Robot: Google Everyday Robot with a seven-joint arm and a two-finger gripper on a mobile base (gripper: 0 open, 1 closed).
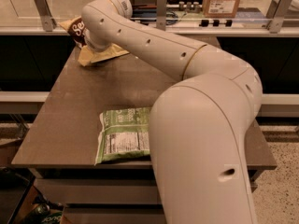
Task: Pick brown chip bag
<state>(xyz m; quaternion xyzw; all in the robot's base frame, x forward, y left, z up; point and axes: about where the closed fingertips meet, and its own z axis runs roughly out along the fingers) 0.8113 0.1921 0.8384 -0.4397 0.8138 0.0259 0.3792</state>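
The robot's arm stretches across the worktop (79, 111) to its far left corner, where the brown chip bag (77, 28) lies. The gripper (90, 42) sits at the bag, masked by the wrist, so I cannot tell whether it grips. The step in hand looks like securing the grasp, and the next move calls for a clean lift.

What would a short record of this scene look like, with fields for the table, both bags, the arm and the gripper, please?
table: dark top, two bags on it
brown chip bag: far left corner of the table, crinkled, partly hidden by the arm's end
green bag: flat at the near edge, white label up, right side behind the arm
arm: reaches across the table to the brown chip bag
gripper: hidden behind the arm's end, at the brown chip bag
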